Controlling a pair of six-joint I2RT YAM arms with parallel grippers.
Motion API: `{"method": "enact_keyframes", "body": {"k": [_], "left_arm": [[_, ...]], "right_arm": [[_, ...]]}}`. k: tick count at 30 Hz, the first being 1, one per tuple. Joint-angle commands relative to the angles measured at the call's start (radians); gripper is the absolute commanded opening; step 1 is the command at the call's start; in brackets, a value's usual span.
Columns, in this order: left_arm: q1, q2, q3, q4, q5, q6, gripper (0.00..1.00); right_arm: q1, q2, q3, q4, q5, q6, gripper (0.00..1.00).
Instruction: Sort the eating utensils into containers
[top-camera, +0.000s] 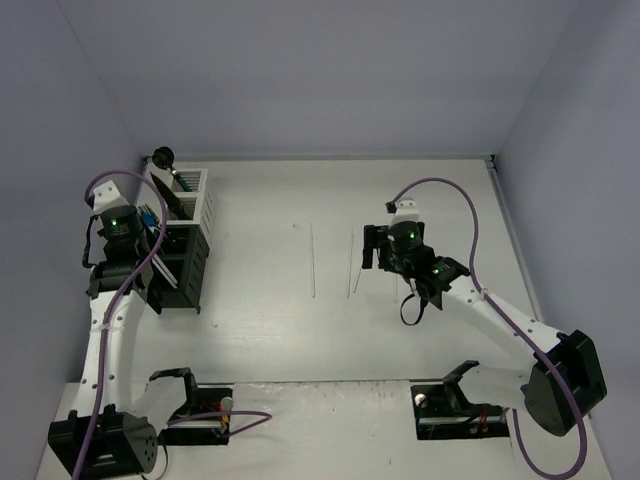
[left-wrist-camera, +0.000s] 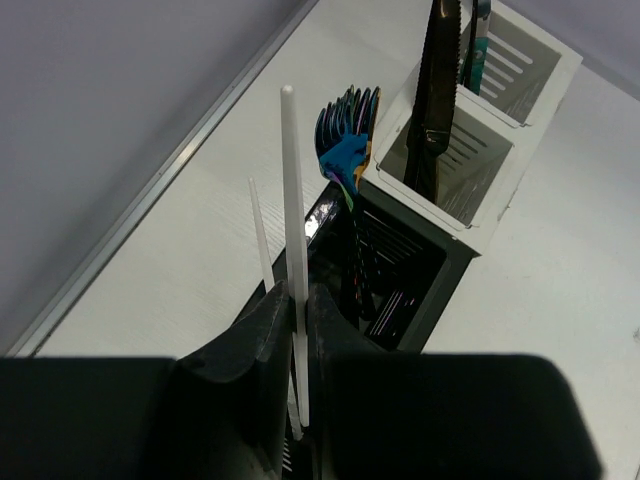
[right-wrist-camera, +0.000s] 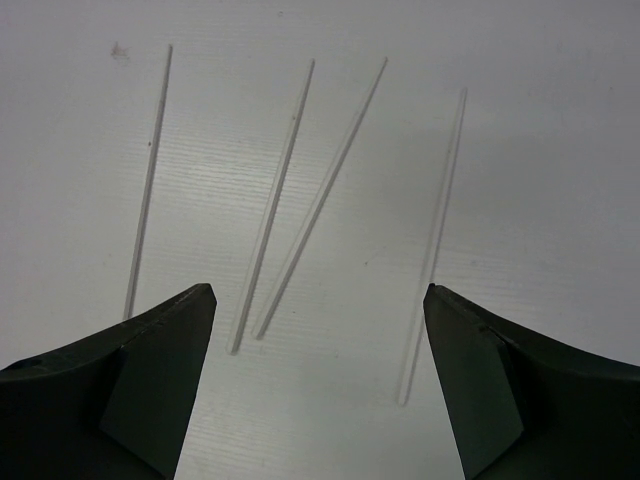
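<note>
Left fingers (left-wrist-camera: 262, 325) clamp one white chopstick (left-wrist-camera: 292, 200) near the black caddy (left-wrist-camera: 440, 290); right fingers (right-wrist-camera: 165, 345) spread wide over four chopsticks (right-wrist-camera: 321, 198) on counter (right-wrist-camera: 540, 150).

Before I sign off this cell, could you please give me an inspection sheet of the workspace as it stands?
Surface: white table, no spills seen.
Job's things: four loose chopsticks lie on the table; caddies at the left hold forks and a knife.
Clutter: nothing seen.
Grippers: left gripper shut on one held chopstick beside the caddies; right gripper open above the loose chopsticks.
Cables: purple cables loop along both arms.
Surroundings: plain pale walls.
</note>
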Motion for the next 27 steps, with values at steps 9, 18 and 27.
{"method": "enact_keyframes", "body": {"k": [9,18,27], "left_arm": [[0.01,-0.031,-0.054,0.059,0.063,-0.039,0.25],[0.008,-0.107,0.074,-0.101,0.161,-0.029,0.58],[-0.176,-0.07,0.207,-0.226,0.419,-0.075,0.76]], "right_arm": [[-0.104,0.159,-0.014,0.014,0.004,0.074,0.8],[-0.159,0.309,-0.006,0.003,0.011,0.141,0.64],[-0.192,0.412,0.01,0.004,-0.004,0.152,0.47]]}}
